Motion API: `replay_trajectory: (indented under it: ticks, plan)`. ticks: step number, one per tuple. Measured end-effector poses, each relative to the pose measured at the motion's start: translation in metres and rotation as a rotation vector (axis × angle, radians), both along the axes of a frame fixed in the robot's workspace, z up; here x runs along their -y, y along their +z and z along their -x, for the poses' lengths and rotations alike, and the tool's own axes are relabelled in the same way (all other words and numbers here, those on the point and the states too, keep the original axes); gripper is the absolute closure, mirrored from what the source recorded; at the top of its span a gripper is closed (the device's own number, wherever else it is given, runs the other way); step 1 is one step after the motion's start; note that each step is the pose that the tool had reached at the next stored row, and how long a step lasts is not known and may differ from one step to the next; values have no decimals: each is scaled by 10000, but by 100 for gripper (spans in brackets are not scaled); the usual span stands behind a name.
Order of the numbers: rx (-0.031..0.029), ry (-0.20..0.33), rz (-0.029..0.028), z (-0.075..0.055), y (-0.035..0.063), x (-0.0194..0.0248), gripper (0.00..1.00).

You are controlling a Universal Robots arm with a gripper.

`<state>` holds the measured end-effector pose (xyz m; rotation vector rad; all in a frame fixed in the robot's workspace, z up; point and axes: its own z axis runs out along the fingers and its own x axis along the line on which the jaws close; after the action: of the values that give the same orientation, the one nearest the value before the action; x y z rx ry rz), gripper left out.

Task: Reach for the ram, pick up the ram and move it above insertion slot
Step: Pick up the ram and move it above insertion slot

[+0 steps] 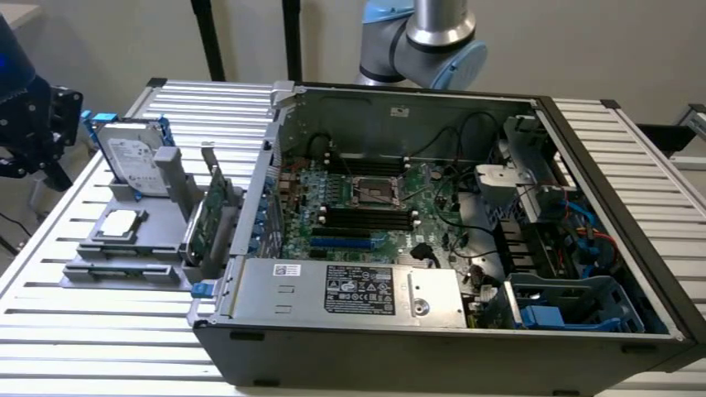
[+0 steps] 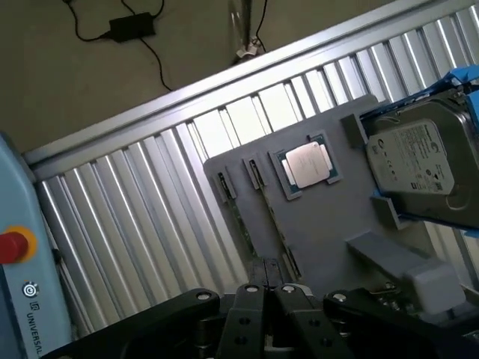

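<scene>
The ram shows as a thin green edge [image 2: 241, 224] standing along the side of the grey holder [image 2: 329, 217], between two small clips. My gripper [image 2: 266, 278] hangs above that end of the holder, a short way from the ram, shut with nothing between its fingers. In the exterior view the gripper [image 1: 45, 161] is at the far left, beside the holder [image 1: 132, 248]. Long black memory slots [image 1: 369, 218] lie on the motherboard inside the open computer case [image 1: 441, 347].
The holder also carries a hard drive [image 2: 419, 157] in a blue frame, a processor chip [image 2: 307, 166] and a green expansion card [image 1: 215, 219] with a metal bracket. The case wall [image 1: 259, 207] stands between holder and motherboard. Slatted metal table [image 1: 99, 331] all round.
</scene>
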<state>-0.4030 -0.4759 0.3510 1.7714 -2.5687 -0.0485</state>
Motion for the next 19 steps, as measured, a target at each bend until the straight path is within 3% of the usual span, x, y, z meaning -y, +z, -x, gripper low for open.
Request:
replay_trajectory:
  ticks: [13, 19]
  plan:
    - [54, 2360, 2, 0, 0, 0, 89]
    - [116, 3450, 6, 0, 1, 0, 89]
